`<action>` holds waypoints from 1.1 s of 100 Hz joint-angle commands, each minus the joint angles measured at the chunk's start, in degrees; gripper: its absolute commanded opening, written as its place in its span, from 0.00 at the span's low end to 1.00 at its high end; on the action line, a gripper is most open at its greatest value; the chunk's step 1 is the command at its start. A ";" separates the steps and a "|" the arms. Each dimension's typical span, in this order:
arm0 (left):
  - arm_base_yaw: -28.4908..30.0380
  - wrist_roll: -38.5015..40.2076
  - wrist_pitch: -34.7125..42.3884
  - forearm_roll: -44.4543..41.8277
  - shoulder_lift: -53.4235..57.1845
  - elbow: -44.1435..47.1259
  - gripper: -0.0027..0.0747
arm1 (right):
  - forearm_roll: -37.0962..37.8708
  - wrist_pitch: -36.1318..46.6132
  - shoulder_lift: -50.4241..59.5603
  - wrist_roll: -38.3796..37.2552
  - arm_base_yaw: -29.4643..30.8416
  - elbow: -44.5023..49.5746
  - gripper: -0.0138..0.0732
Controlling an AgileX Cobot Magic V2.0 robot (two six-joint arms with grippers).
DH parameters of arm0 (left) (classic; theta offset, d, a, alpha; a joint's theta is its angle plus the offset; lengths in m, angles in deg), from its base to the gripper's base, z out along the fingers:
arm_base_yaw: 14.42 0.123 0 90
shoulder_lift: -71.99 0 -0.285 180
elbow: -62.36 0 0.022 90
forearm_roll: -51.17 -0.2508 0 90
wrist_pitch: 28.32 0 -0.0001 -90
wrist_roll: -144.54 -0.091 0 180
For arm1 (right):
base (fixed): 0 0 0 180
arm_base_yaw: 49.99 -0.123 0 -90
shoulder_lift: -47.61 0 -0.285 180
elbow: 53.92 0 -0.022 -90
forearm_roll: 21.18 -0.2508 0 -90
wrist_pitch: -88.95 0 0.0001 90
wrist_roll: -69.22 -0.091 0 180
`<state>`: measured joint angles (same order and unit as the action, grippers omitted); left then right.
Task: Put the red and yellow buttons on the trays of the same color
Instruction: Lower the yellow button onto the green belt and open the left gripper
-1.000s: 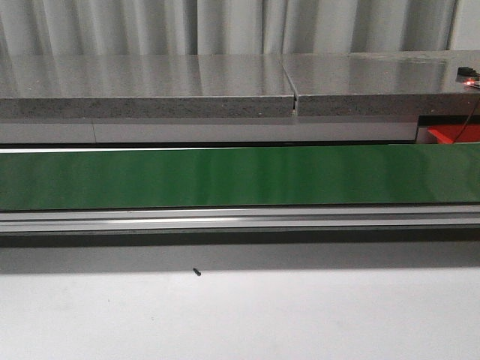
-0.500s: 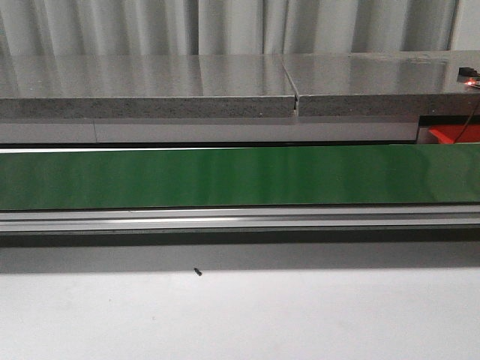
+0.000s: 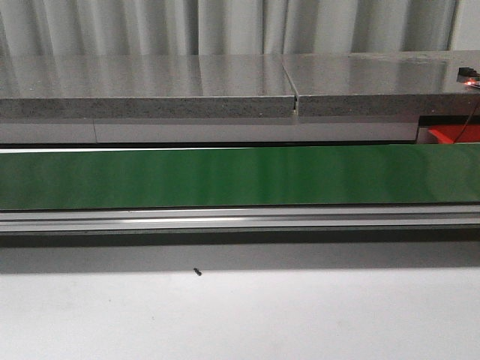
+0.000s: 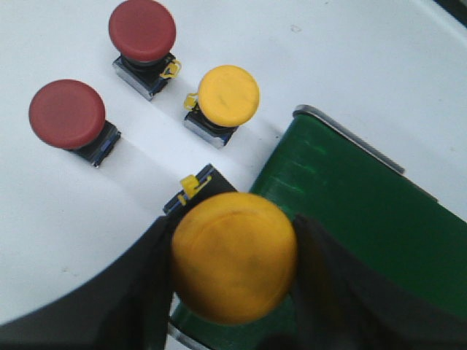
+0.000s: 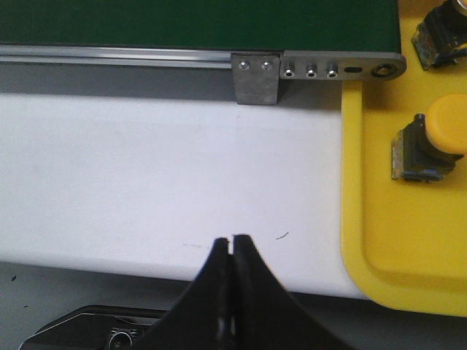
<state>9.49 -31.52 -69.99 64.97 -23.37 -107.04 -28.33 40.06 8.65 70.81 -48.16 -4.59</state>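
Left gripper (image 4: 233,281) clamped on yellow button (image 4: 233,266) over green belt (image 4: 365,219) edge, right gripper (image 5: 231,251) pressed closed, empty, above white table (image 5: 146,175)

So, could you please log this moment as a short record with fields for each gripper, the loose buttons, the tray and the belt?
left gripper: shut on a yellow button, above the green belt's end
right gripper: shut, empty, over the white table
loose buttons: two red, one yellow, on the table
yellow tray: holds one yellow button; another is partly in view
belt, front view: bare
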 commanded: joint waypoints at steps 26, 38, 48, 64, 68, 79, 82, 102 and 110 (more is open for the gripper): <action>-7.36 -0.80 0.99 1.18 4.13 -0.17 0.22 | 0.02 2.62 -0.07 0.46 -0.06 -2.02 0.05; -7.98 -0.80 1.63 1.18 4.10 0.38 0.22 | 0.02 2.62 -0.07 0.46 -0.06 -2.02 0.05; -7.98 -0.80 1.07 1.18 4.10 0.38 0.22 | 0.02 2.62 -0.07 0.46 -0.06 -2.02 0.05; -7.98 -0.80 -1.33 1.18 3.07 0.38 0.22 | 0.02 2.62 -0.07 0.46 -0.06 -2.02 0.05; -7.98 -0.80 -2.29 1.18 2.18 0.38 0.22 | 0.02 2.62 -0.07 0.46 -0.06 -2.02 0.05; -7.98 -0.80 -3.05 1.18 0.24 0.38 0.22 | 0.02 2.62 -0.07 0.46 -0.06 -2.02 0.05; -7.98 -0.80 -3.05 1.18 0.11 0.38 0.23 | 0.02 2.62 -0.07 0.46 -0.06 -2.02 0.05; -7.98 -0.80 -2.67 1.83 0.11 0.04 0.50 | 0.02 2.62 -0.07 0.46 -0.06 -2.02 0.05; -7.98 -0.80 -2.93 1.98 0.11 -0.49 0.69 | 0.02 2.62 -0.07 0.46 -0.06 -2.02 0.05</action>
<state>1.86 -32.48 -74.60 65.50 -25.29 -105.32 -28.33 40.06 8.65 70.81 -48.16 -4.59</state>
